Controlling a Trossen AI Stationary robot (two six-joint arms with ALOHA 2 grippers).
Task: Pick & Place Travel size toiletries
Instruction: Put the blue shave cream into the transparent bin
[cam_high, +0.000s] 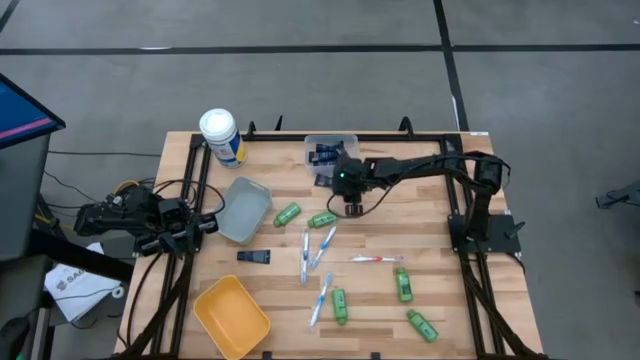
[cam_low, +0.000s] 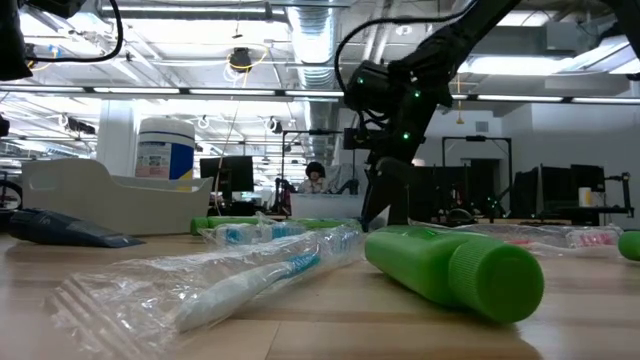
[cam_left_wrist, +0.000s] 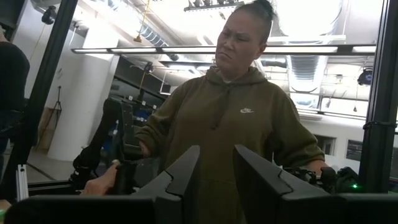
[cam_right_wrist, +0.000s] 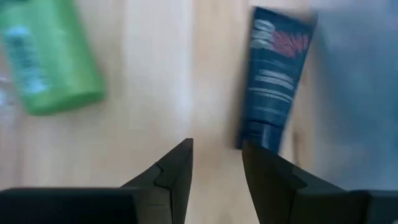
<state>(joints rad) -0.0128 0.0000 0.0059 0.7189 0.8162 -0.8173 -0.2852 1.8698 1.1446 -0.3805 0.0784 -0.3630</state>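
Tube: dark navy tube (cam_right_wrist: 278, 78) is lying flat on the wooden table (cam_high: 440, 215), just beside the clear bin (cam_high: 330, 143) that is already holding other navy tubes.
Long axis: in the right wrist view the tube is running roughly along the gripper's line of sight, cap end pointing back toward the fingers.
Offset: the tube is sitting slightly to one side of the finger gap, not centred between the jaws; a green bottle (cam_right_wrist: 46, 56) is lying off to the other side.
Right gripper (cam_right_wrist: 216, 163): hovering above the table near the bin, fingers standing a little apart and holding nothing.
Left gripper (cam_left_wrist: 216, 171): held still in the air above the table's left side, fingers slightly parted and empty, facing a person in an olive hoodie (cam_left_wrist: 227, 121).
Nearer arm: the right one, by a wide margin.
Judgement: a small sideways shift looks needed before closing on the tube.
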